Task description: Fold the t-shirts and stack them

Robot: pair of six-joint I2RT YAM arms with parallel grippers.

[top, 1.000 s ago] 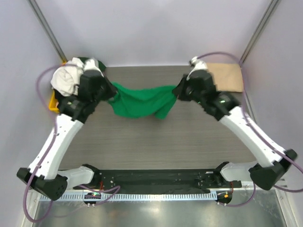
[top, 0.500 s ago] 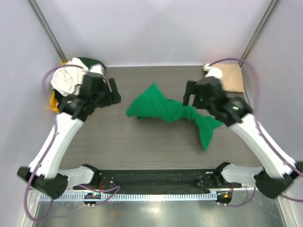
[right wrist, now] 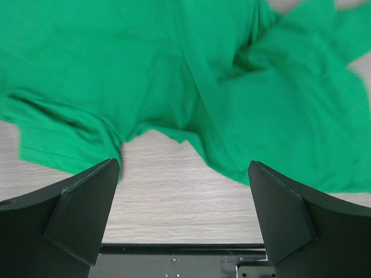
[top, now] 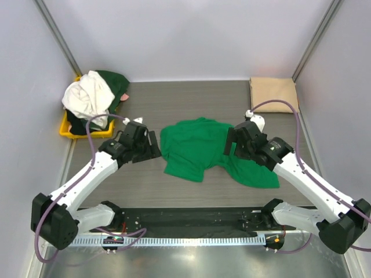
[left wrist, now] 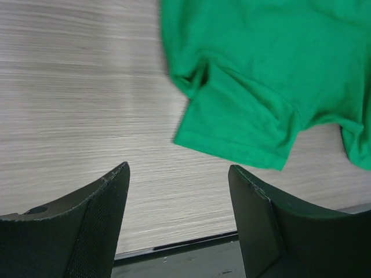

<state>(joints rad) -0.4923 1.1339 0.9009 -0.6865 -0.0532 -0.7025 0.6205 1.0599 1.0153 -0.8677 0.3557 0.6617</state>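
Lying rumpled on the table (top: 191,104) between both arms, bright green t-shirt (top: 203,147). Heaped in yellow tray (top: 65,128) far left, white t-shirt (top: 90,95) over dark green t-shirts (top: 113,78). Folded far right, tan t-shirt (top: 273,94). Left fingers (left wrist: 87,226) and right fingers (right wrist: 81,214) spread apart, empty.

Grey wood-grain counter (top: 191,104). Bright green t-shirt (top: 197,145) lies rumpled, spread out near centre, one part trailing toward 4 o'clock. Folded tan t-shirt (top: 273,94) flat in the 1 o'clock corner. Yellow tray (top: 65,128) at the 10 o'clock edge.
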